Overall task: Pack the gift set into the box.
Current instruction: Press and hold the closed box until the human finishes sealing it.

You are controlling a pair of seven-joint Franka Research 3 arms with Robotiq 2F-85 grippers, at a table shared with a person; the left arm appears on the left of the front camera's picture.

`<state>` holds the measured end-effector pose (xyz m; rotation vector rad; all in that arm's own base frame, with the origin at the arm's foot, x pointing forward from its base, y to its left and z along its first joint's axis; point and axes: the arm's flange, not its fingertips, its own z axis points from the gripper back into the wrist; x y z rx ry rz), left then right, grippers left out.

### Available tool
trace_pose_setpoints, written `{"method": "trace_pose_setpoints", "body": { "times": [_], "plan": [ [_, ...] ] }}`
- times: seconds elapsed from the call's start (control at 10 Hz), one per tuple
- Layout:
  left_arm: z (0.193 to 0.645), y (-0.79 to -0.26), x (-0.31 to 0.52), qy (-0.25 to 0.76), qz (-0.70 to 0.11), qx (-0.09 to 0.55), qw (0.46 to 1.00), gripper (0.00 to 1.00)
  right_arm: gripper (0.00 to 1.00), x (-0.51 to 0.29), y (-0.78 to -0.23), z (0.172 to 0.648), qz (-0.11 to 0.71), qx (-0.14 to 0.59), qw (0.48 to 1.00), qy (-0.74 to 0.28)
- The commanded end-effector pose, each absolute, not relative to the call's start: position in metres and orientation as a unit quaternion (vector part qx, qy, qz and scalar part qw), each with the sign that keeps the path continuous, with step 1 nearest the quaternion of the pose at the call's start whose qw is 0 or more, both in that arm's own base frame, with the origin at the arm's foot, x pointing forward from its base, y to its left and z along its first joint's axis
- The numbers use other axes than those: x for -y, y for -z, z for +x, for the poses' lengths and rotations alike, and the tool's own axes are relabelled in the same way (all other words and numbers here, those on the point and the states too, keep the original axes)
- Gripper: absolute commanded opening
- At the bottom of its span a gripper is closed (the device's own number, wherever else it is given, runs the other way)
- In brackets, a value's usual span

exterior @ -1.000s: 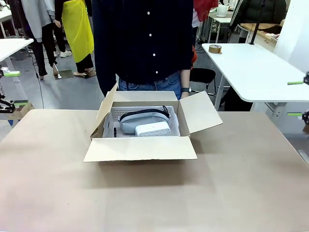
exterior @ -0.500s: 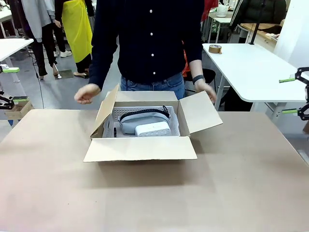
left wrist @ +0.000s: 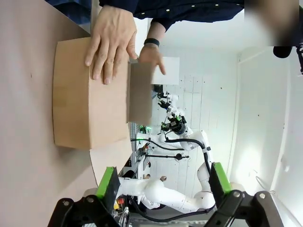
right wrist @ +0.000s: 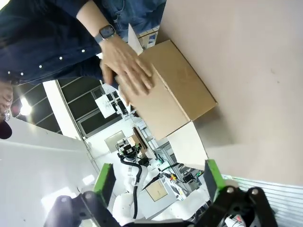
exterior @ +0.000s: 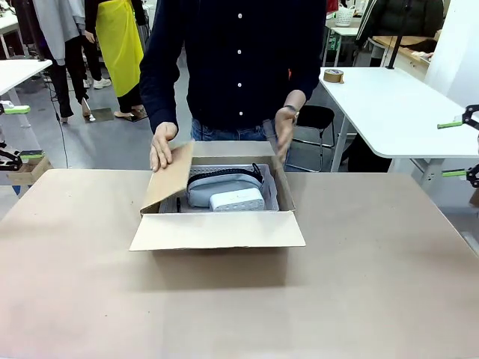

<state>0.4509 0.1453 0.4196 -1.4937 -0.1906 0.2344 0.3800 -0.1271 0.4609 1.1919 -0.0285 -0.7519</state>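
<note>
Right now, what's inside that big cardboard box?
A white perforated tray holds a grey pouch with a black strap, a small white box and a thin black item. The tilted side flap covers the tray's left edge; the floor of the carton is hidden beneath.

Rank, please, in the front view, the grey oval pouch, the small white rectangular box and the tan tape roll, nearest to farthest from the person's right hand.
1. Grey oval pouch, in the brown cardboard carton beside the person's right hand.
2. Small white rectangular box, on the pouch's robot-facing side.
3. Tan tape roll, far off on the white side table.
</note>
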Motion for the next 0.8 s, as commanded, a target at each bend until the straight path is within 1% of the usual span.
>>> {"method": "trace_pose_setpoints", "body": {
  "times": [0.0, 0.7],
  "plan": [
    [0.4467, -0.4218, -0.1441, -0.108, -0.678, 0.085, 0.722, 1.0, 1.0, 0.129, -0.4638, 0.3781, 0.546, 0.006, 0.764, 0.345],
    [0.4467, -0.4218, -0.1441, -0.108, -0.678, 0.085, 0.722, 1.0, 1.0, 0.129, -0.4638, 0.3781, 0.546, 0.006, 0.764, 0.345]
  ]
}}
